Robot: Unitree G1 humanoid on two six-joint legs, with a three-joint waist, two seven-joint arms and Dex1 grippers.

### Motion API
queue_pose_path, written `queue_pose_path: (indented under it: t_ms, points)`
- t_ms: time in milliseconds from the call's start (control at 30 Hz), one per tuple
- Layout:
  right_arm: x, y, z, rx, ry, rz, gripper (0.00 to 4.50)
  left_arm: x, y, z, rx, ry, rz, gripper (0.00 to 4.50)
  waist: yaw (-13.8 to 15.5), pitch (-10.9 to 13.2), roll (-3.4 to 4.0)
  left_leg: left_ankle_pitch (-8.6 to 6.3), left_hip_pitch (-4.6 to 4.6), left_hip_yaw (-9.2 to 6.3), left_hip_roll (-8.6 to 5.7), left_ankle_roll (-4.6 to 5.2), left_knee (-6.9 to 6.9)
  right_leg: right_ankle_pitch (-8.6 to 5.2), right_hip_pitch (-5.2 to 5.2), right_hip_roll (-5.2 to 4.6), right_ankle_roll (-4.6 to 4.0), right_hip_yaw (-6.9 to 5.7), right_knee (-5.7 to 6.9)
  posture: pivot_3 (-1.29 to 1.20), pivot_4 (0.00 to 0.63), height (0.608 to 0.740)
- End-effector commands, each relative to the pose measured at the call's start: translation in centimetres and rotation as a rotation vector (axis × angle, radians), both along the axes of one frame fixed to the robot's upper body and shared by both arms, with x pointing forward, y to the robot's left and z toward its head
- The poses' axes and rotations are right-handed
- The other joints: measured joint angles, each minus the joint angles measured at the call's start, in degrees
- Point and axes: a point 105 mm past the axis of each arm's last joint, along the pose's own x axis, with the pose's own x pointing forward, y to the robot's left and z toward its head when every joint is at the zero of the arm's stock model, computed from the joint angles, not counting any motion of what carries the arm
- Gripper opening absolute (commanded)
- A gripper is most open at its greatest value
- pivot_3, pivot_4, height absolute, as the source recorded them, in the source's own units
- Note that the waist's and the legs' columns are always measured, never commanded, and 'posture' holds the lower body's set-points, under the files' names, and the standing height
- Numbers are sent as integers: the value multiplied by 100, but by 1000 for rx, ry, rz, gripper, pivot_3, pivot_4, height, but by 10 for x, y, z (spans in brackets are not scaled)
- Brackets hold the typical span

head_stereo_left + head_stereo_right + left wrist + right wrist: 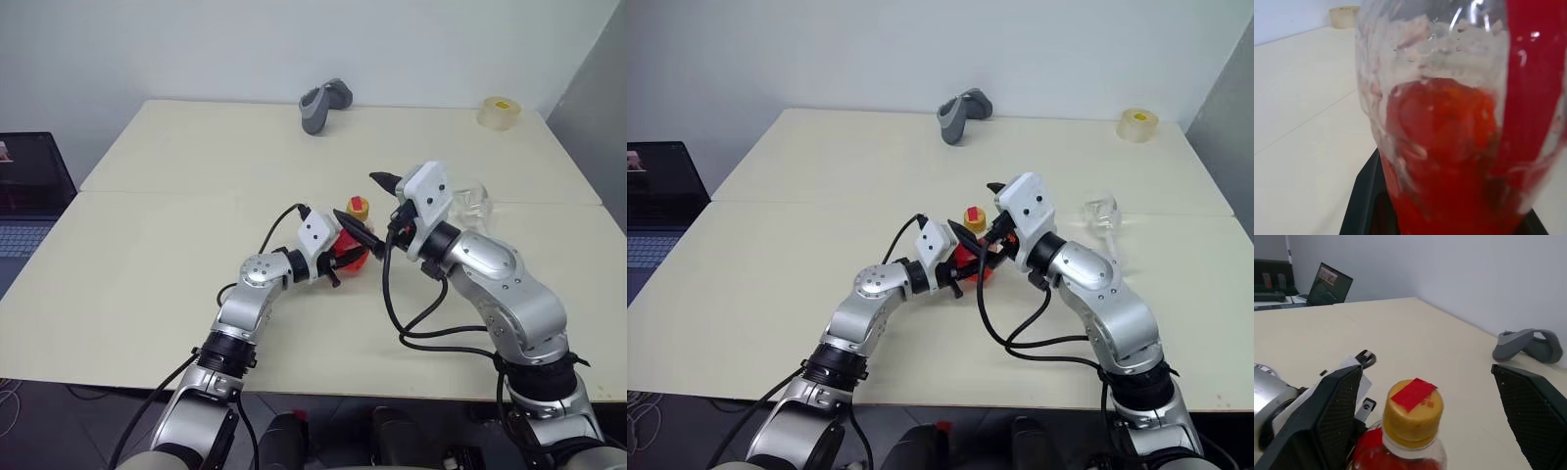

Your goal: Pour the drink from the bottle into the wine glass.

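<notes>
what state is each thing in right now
bottle: upright on the table, held by the left gripper
cap: on
drink: in the bottle
wine glass: upright, empty
left gripper: shut on the bottle
right gripper: open, fingers either side of the cap

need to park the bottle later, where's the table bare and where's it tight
Bare: the near-left table, and the far stretch between the grey gadget and tape roll. Tight: the middle, where both grippers flank the bottle, with the glass just right.
</notes>
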Motion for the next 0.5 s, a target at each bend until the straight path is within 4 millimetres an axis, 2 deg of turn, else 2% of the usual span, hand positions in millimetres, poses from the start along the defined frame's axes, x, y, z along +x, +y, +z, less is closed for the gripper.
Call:
queue_pose_path:
  t_ms: [33,300,500]
  points:
    - [6,-8,10,21,-40,-61,4500,-2,-4,16,-27,-60,-22,1137,0,0,0,0,0,0,0,0,0,0,0,0,0,0,0,0,150,740]
    - [12,-34,3,11,-11,-171,4500,-3,-5,15,-27,-57,-27,1136,-1,0,0,0,-1,0,0,0,0,0,-1,0,0,0,0,0,150,740]
    - [-2,-51,8,98,33,-144,4500,-3,-5,14,-23,-54,-31,1133,2,0,0,0,-1,0,0,1,0,0,0,0,0,1,0,0,150,740]
